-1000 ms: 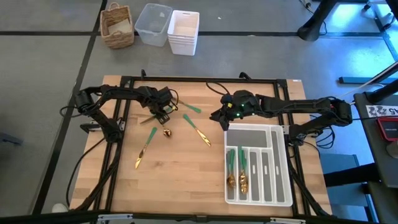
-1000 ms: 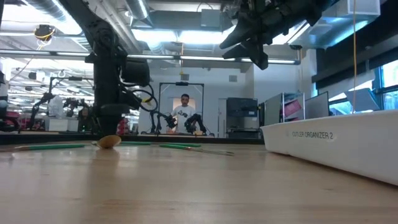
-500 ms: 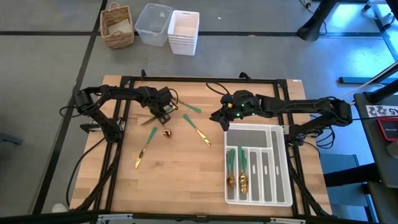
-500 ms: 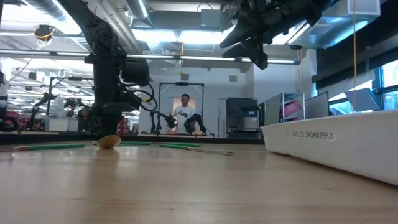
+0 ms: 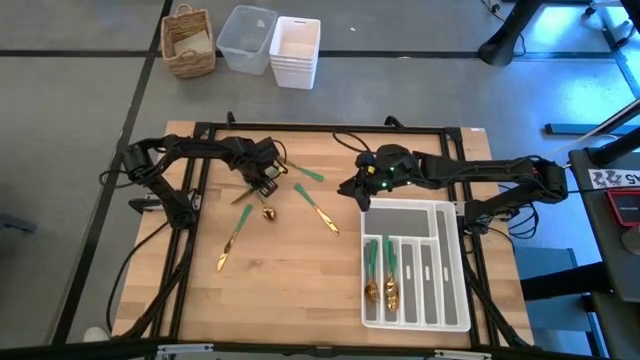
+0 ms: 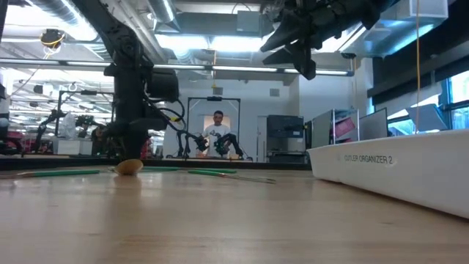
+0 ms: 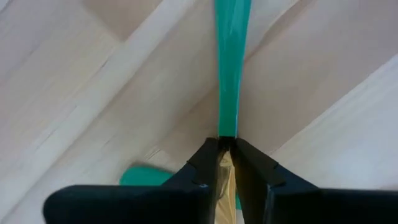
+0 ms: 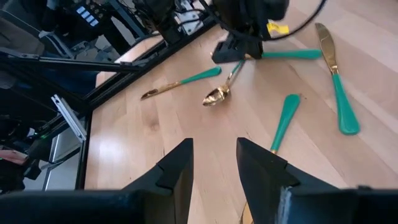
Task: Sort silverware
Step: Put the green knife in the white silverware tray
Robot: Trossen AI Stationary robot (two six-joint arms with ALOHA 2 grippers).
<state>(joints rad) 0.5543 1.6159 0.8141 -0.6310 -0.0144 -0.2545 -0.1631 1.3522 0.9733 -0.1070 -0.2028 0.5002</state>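
Left end effector [image 7: 225, 163] seemingly around knife [image 7: 232, 59]

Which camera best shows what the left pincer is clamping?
The left wrist view: the left pincer is shut on a knife where handle meets metal. The right wrist view shows its green handle; the high view shows it small.

Left end effector [image 5: 262, 187] clamped low; right end effector [image 5: 352, 190] parted, raised.
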